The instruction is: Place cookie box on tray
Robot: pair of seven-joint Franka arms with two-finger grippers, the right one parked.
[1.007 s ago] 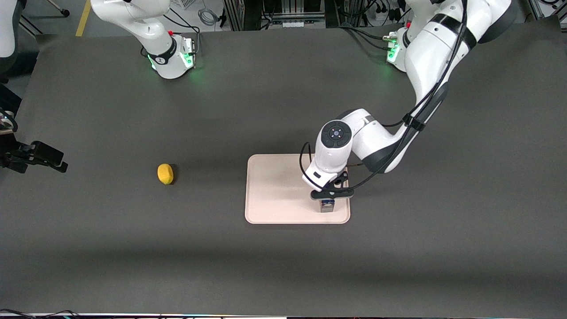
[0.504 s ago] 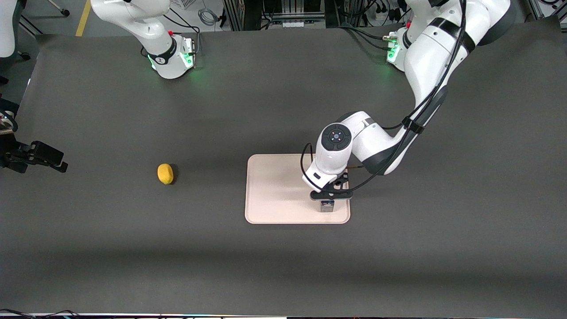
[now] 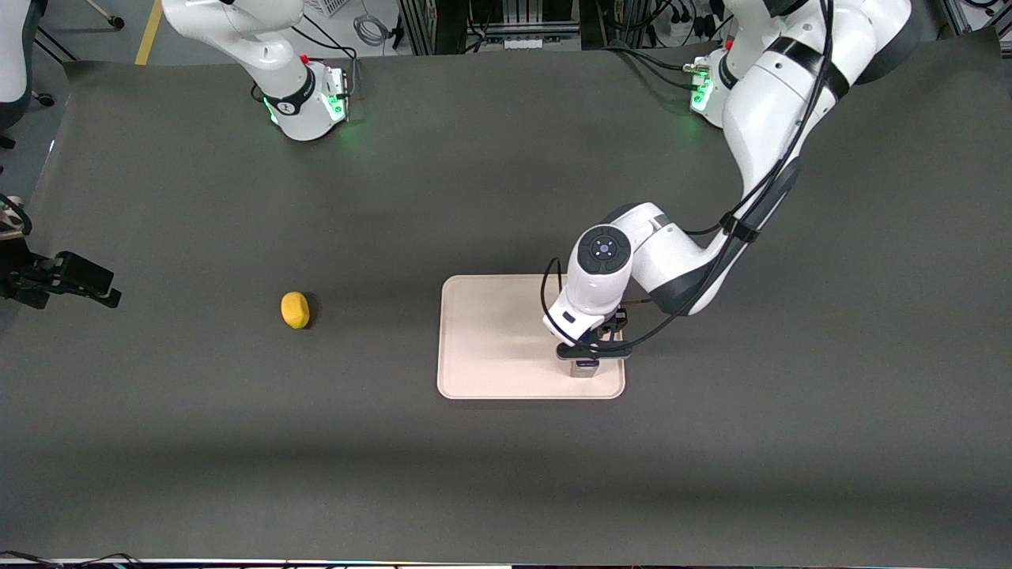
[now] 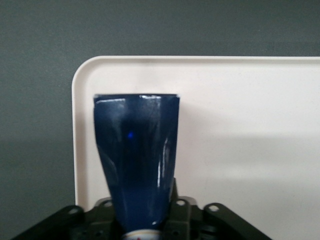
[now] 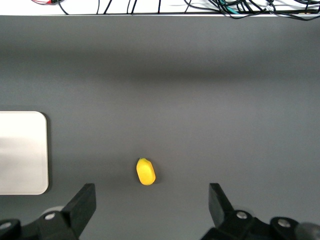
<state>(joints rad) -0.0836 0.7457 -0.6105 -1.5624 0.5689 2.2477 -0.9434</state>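
The cookie box (image 4: 137, 165) is a dark blue carton, held upright with my left gripper (image 4: 143, 202) shut on its upper end. In the front view the gripper (image 3: 587, 359) hangs over the tray's corner nearest the front camera, toward the working arm's end, and only a sliver of the cookie box (image 3: 586, 368) shows below it. The pale pinkish-cream tray (image 3: 498, 340) lies flat on the dark table. The wrist view shows the box's lower end over the tray (image 4: 240, 130), just inside its rounded corner. Whether the box touches the tray I cannot tell.
A small yellow lump (image 3: 295, 310) lies on the table well off the tray, toward the parked arm's end; it also shows as the yellow lump (image 5: 145, 171) in the right wrist view. Dark table mat (image 3: 506, 474) surrounds the tray.
My left gripper, still holding the box, has shifted slightly nearer the front camera and lower over the tray corner. Less of the box shows beneath it. The yellow lump has not moved.
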